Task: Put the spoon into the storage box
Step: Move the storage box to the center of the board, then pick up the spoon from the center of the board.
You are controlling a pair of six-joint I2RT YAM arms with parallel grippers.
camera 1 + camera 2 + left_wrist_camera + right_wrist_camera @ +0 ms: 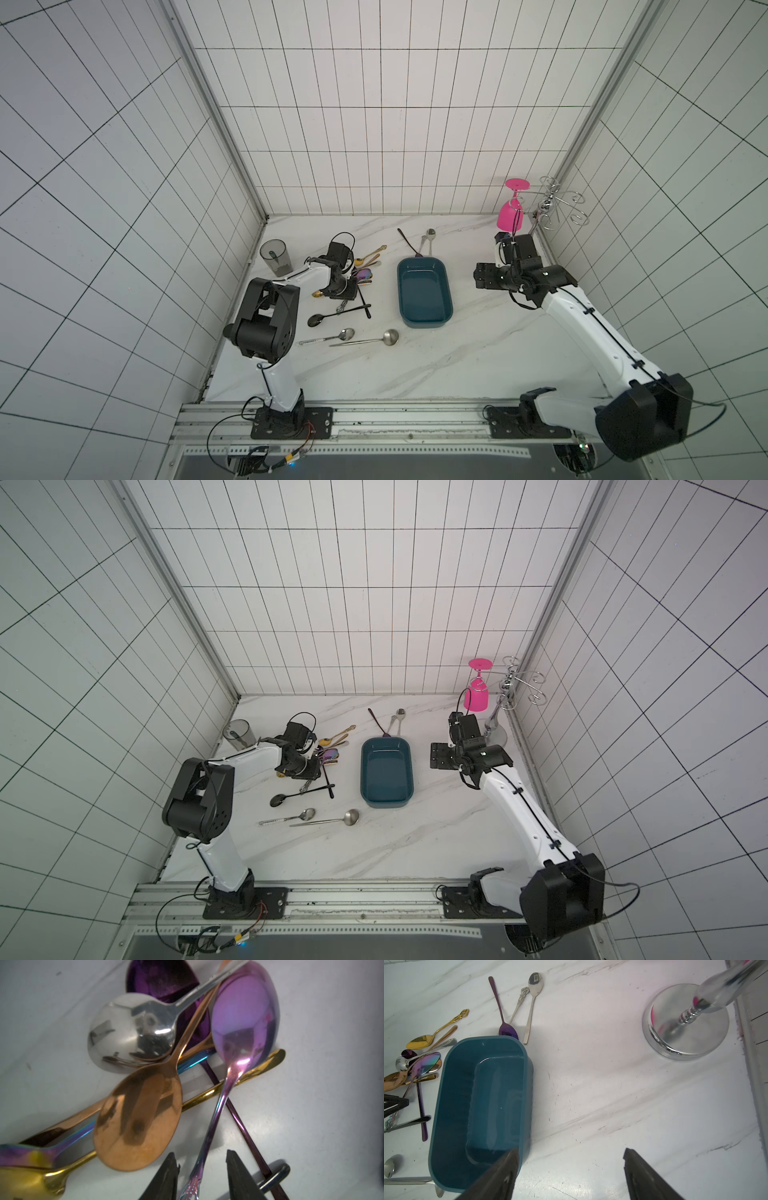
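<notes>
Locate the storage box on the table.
In both top views the storage box sits mid-table, empty, with the spoon pile to its left and a purple spoon by its far end.

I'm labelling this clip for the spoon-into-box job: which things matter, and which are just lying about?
Job: iridescent spoon, straddled by the left gripper; storage box, empty.
Lying about: smoky cup; pink goblet; chrome rack; right gripper, open beside the box.

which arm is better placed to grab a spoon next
Left. The left gripper straddles the handle of the pink-purple spoon, jaws not yet shut on it. The right gripper hangs open over the table beside the storage box, away from the spoons.
</notes>
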